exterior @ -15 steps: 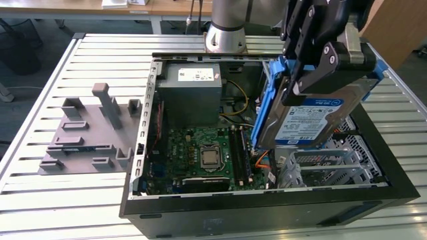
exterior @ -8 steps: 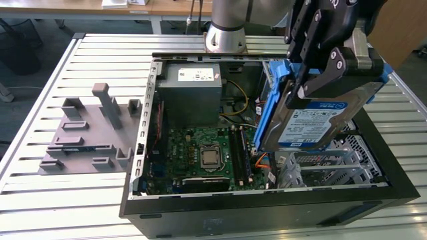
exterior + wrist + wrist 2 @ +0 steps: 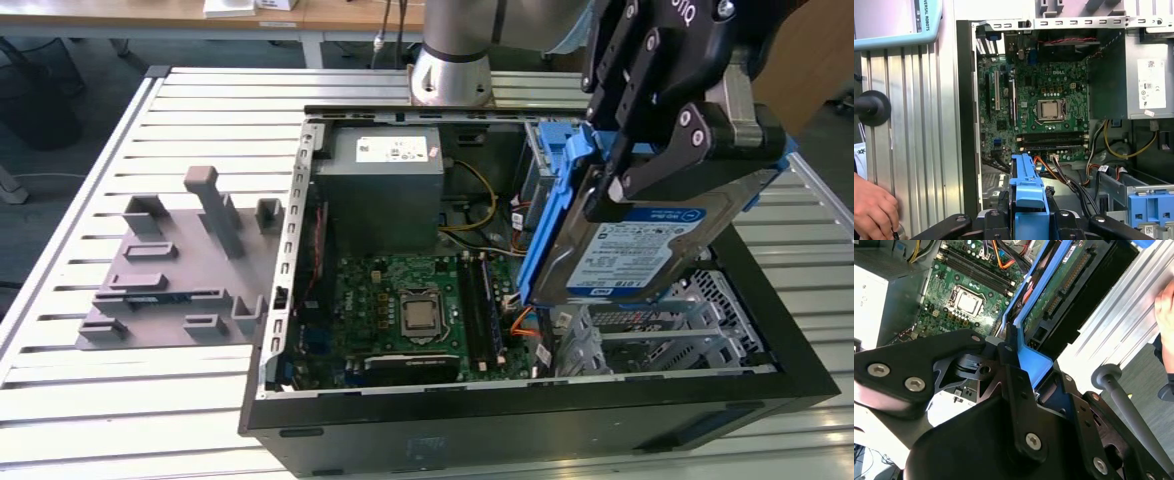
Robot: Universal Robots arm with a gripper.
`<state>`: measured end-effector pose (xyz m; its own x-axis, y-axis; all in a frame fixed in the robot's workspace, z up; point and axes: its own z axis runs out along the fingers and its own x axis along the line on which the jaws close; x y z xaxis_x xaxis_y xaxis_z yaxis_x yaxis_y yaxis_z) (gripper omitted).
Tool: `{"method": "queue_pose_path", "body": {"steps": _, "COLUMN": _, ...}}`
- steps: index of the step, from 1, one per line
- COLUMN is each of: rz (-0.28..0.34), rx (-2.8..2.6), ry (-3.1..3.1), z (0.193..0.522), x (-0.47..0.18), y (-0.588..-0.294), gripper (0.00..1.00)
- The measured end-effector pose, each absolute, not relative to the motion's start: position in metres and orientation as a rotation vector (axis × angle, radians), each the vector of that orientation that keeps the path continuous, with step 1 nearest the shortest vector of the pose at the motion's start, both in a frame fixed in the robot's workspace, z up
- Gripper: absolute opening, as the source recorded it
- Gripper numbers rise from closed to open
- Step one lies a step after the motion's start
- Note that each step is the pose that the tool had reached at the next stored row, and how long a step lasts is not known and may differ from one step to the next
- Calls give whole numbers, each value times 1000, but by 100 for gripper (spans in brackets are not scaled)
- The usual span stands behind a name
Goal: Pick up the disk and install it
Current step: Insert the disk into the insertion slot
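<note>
Ribbed aluminium slats make up the bench (image 3: 120, 410), which carries one open black computer case (image 3: 534, 430) lying on its side and one grey slotted fixture plate (image 3: 160, 290).

The pincer (image 3: 667, 195) is clenched on the one disk (image 3: 641, 255), with a black finger on each broad face. The disk hangs beneath it, on edge and tilted, over the case's metal drive cage (image 3: 667, 330). The disk has one white-and-blue label on the face turned to the exterior camera and blue rails along its sides. In the second wrist view its green circuit side (image 3: 1054, 285) shows beyond the pincer (image 3: 1019, 365). In the first wrist view one blue rail (image 3: 1026, 185) rises from between the fingers of the pincer (image 3: 1029, 220).

Below the pincer, toward the exterior view's left, lies one green motherboard (image 3: 400, 300) with a single processor socket (image 3: 420, 312). Beyond that stands one grey power-supply box (image 3: 380, 195) with one white sticker of dark print. The fixture plate sits well apart from the pincer, outside the case wall on the same side.

One person's hand (image 3: 874, 212) rests at the bench's edge in the first wrist view, and a hand (image 3: 1165, 302) also shows in the second wrist view.
</note>
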<state>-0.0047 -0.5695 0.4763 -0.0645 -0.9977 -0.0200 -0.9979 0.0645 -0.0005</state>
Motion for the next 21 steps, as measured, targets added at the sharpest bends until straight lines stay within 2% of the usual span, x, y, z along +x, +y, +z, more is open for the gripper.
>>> {"method": "queue_pose_path", "body": {"steps": 21, "rz": 21, "rx": -2138, "ry": 2281, "z": 474, "x": 7, "y": -569, "gripper": 36}}
